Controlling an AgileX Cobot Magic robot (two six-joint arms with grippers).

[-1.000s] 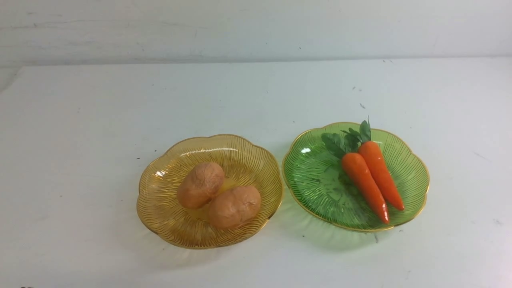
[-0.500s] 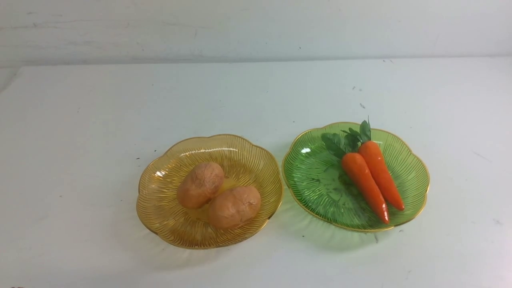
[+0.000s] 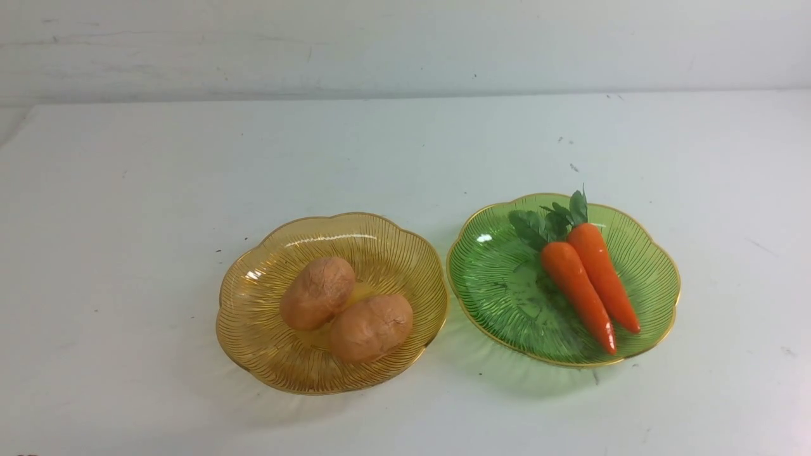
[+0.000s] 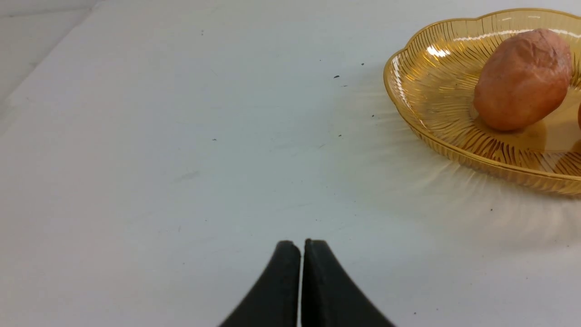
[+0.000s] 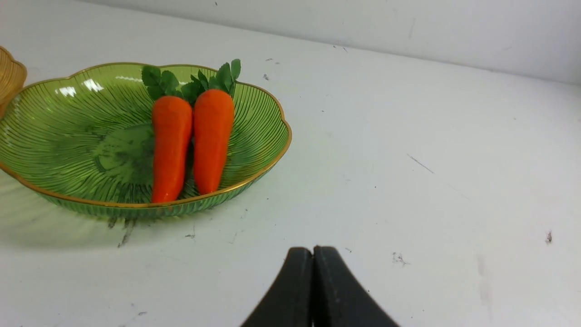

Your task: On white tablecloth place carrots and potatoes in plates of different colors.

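Front view: two potatoes (image 3: 345, 310) touching in amber plate (image 3: 253, 329), two carrots (image 3: 589, 285) side by side in green plate (image 3: 500, 297) on white tablecloth (image 3: 158, 190) — left gripper (image 4: 302, 244) and right gripper (image 5: 312, 250) both pressed together, empty.

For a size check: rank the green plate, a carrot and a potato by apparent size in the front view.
1. green plate, clearly largest.
2. left carrot, longer but slimmer than the potato.
3. nearer potato, shorter but bulkier; these two are close, so I rank them by length only.
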